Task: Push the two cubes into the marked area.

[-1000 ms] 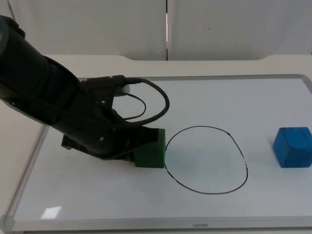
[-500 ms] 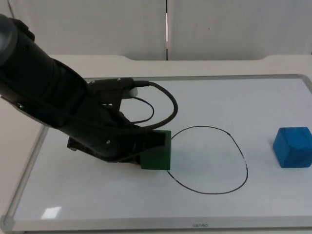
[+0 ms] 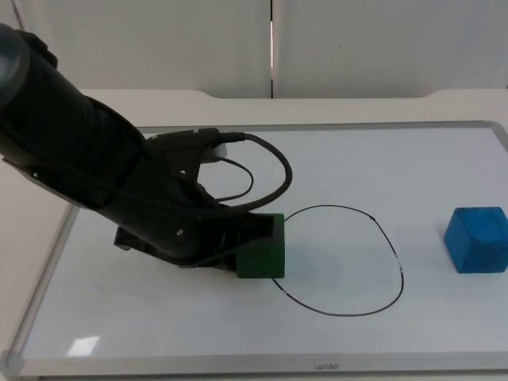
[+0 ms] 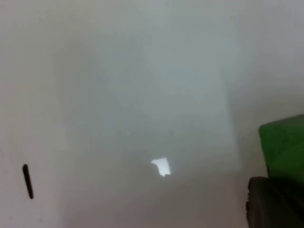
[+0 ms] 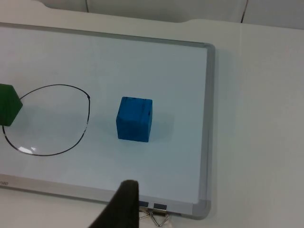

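While your left arm is leaning low over the whiteboard (image 3: 444, 143), its left gripper (image 3: 238, 242) is pressing against the green cube (image 3: 264, 255), which is sitting on the left edge of the drawn black oval (image 3: 340, 260); you cannot tell how wide its fingers are standing. Your blue cube (image 3: 476, 239) is lying well apart, outside the oval to its right. Your right gripper (image 5: 121, 209) is waiting above the board's near edge, finger spacing unclear.

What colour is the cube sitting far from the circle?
Blue cube, clearest in the right wrist view.
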